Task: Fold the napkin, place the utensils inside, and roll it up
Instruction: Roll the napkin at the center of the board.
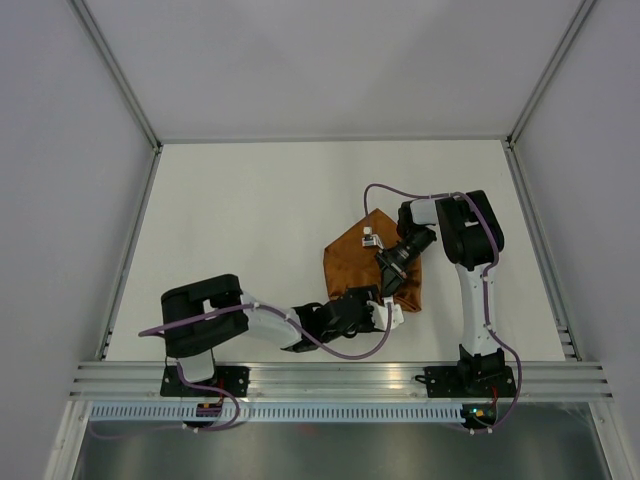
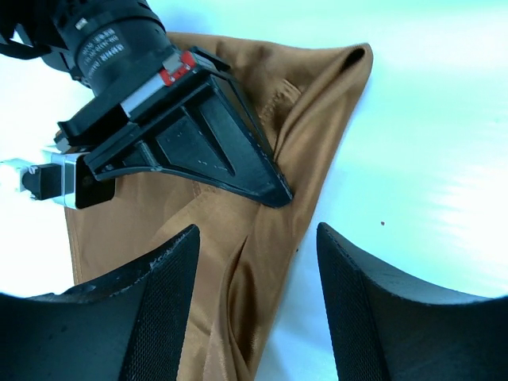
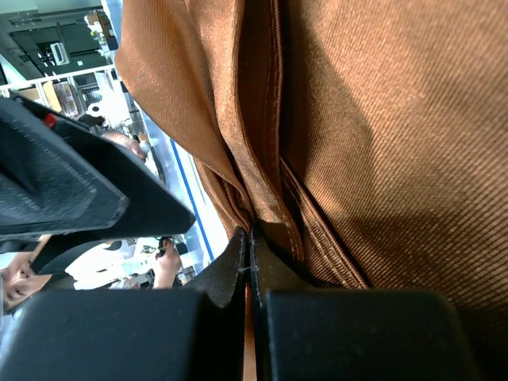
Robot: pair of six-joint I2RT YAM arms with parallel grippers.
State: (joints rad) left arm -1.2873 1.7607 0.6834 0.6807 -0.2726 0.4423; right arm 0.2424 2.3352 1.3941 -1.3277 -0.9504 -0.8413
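The rust-orange napkin [image 1: 355, 260] lies folded and bunched on the white table, right of the middle. My right gripper [image 1: 388, 285] reaches down onto its near right edge. In the right wrist view the right gripper [image 3: 252, 238] is shut, with a thin pleat of the napkin [image 3: 381, 119] pinched between its jaws. My left gripper [image 1: 388, 312] sits just in front of the cloth's near corner. It is open: in the left wrist view its fingers [image 2: 171, 302] straddle a raised fold of the napkin [image 2: 309, 87] without touching it. The utensils are hidden.
The right gripper's black body [image 2: 182, 135] hangs over the cloth just beyond my left fingers. Bare white table [image 1: 250, 220] lies to the left and behind. An aluminium rail [image 1: 340, 378] runs along the near edge, and grey walls with metal posts enclose the sides.
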